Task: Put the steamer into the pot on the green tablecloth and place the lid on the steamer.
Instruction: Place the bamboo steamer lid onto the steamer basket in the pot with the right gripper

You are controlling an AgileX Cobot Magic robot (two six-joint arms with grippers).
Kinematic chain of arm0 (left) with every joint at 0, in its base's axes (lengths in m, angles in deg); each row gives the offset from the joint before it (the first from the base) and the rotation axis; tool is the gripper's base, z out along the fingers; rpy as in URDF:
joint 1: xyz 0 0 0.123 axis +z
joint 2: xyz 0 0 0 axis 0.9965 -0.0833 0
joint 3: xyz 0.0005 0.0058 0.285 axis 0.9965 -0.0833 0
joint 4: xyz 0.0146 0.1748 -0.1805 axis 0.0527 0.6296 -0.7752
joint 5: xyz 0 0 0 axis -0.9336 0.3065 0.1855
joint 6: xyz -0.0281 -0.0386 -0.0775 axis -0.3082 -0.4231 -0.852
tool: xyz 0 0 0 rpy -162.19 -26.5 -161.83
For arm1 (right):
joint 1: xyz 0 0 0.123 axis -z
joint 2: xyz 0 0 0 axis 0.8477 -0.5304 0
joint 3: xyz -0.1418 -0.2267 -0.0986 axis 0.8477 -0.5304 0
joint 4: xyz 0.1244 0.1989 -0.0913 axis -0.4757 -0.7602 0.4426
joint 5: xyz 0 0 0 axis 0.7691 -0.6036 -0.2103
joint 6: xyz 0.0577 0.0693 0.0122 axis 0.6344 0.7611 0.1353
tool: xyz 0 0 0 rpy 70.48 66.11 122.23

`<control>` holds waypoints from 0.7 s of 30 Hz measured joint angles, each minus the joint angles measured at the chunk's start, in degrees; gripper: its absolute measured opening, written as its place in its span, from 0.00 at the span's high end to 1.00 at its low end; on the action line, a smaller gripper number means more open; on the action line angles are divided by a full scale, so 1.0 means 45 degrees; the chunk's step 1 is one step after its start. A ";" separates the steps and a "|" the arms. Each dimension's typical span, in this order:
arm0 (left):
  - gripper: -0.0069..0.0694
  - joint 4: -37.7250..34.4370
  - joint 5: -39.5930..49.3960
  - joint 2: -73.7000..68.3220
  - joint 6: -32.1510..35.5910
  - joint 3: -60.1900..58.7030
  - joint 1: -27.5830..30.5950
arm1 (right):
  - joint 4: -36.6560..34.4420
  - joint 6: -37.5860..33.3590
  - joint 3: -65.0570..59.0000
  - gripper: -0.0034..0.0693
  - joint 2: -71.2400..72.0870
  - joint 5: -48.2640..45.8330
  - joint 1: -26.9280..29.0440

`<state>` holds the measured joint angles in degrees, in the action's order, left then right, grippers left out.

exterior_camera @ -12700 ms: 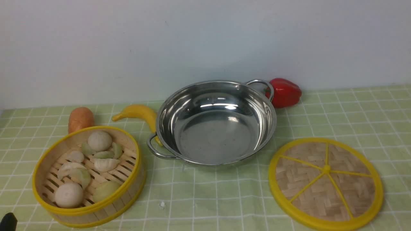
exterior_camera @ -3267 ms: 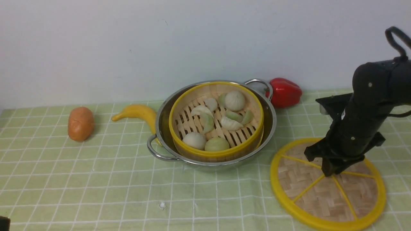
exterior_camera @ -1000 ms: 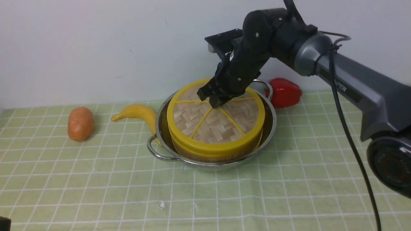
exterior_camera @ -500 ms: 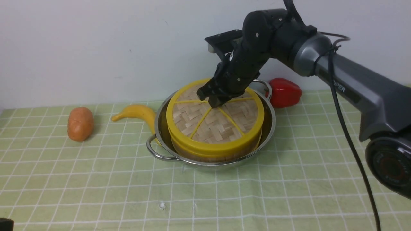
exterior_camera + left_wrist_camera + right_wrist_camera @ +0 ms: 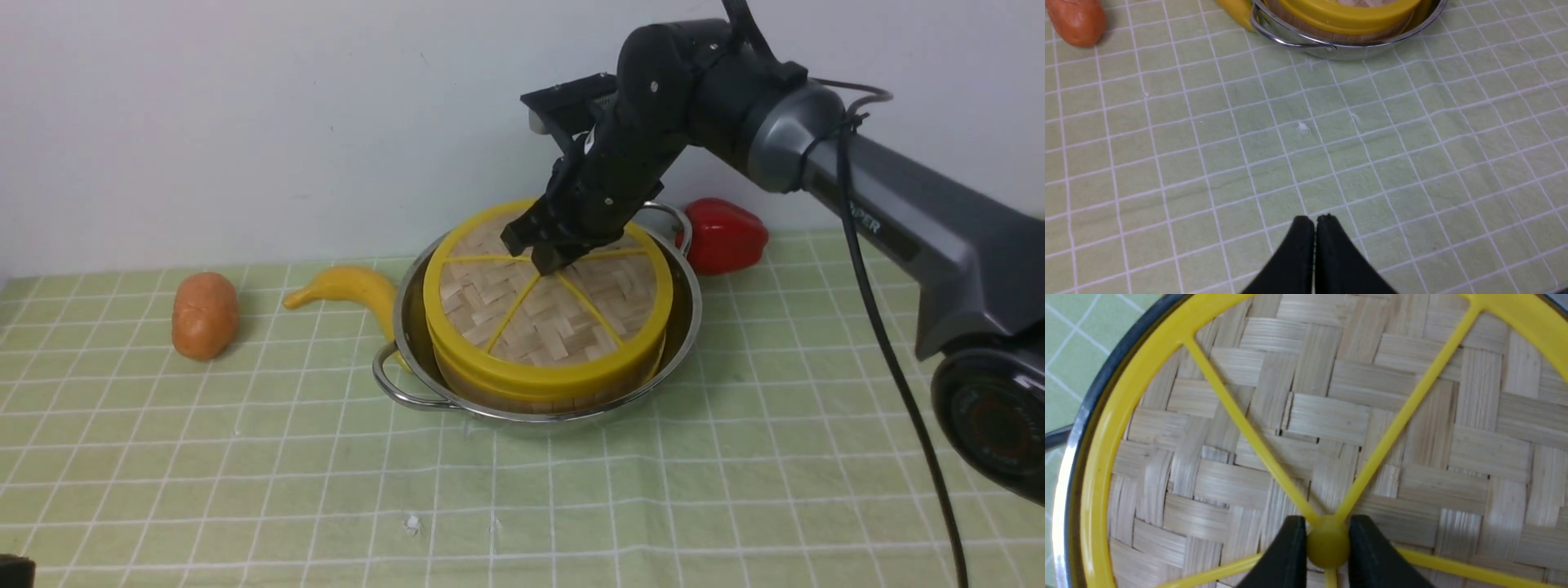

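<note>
Nearest, around seven o'clock, the black left gripper (image 5: 1314, 218) hangs over the cloth, its two tapered fingers pressed together. Under everything lies one pale green tablecloth (image 5: 245, 457), soft and slightly creased, crossed by a grid of thin white lines.

At the centre of the cloth stands one wide, shallow pot of shiny stainless steel (image 5: 687, 306) with two loop handles, one at seven o'clock on its rim and one at one o'clock. Inside it sits one round bamboo steamer (image 5: 555, 400); only a strip of its slatted wooden wall shows. Resting level on top of the steamer is one flat round lid (image 5: 547, 318) of woven bamboo strips, with a thick smooth yellow rim and five thin yellow spokes meeting at a small centre knob. The black right gripper (image 5: 1328, 539) reaches in from three o'clock, its two fingers clamped on that knob.

Farther back are three toy foods: one smooth orange-brown oval lump (image 5: 204, 314) at nine o'clock, one curved yellow banana (image 5: 351, 290) at ten o'clock touching the pot, and one glossy red bell pepper (image 5: 722, 235) at two o'clock. Behind them rises a plain white wall (image 5: 245, 122).
</note>
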<state>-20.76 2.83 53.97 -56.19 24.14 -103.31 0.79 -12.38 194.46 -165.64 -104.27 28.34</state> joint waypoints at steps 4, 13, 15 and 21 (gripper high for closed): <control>0.91 -0.0004 0.0000 0.0000 0.0000 0.0000 0.0000 | 0.0016 0.0070 0.0156 0.75 0.0161 -0.0287 0.0000; 0.91 -0.0004 0.0000 0.0000 0.0026 0.0000 0.0000 | 0.0090 0.0233 0.0232 0.75 0.0116 -0.0315 0.0000; 0.91 -0.0004 0.0000 0.0000 0.0028 0.0000 0.0000 | 0.0090 0.0233 0.0232 0.75 0.0015 -0.0315 0.0000; 0.91 -0.0004 0.0000 0.0000 0.0040 0.0000 0.0000 | 0.0088 0.0233 0.0234 0.75 -0.0141 -0.0193 0.0000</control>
<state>-20.78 2.83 53.97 -56.02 24.14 -103.31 1.19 -11.33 195.51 -166.27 -105.14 28.34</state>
